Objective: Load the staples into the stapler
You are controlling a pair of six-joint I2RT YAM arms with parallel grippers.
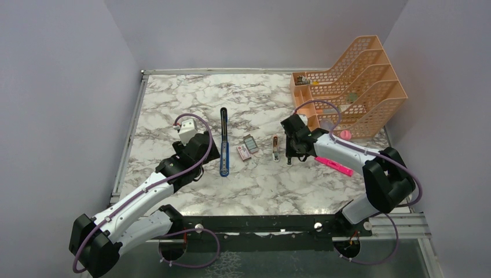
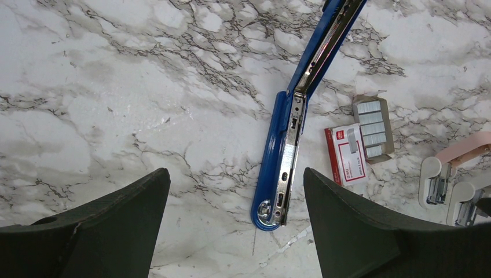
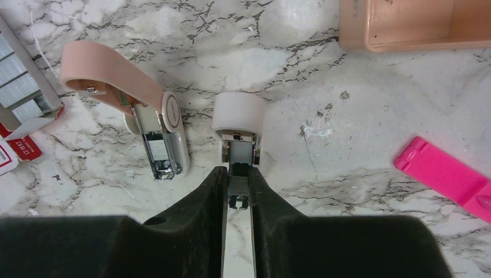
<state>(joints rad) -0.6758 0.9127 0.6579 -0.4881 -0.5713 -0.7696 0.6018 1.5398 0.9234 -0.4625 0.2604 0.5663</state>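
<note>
Stapler (image 1: 224,142) lies opened flat on the desk (image 1: 173,98), long axis near-to-far, black arm far. Left pincer (image 2: 235,171) spread; right pincer (image 3: 236,174) pinching the small white stapler (image 3: 238,113) by its metal rail.

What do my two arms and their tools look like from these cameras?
The left arm and right arm have white link shells, bulky black joints, and a purple cable looping along each. The left wrist carries a white camera box. The left tool and right tool each end in two matte black, wedge-shaped fingers.
</note>
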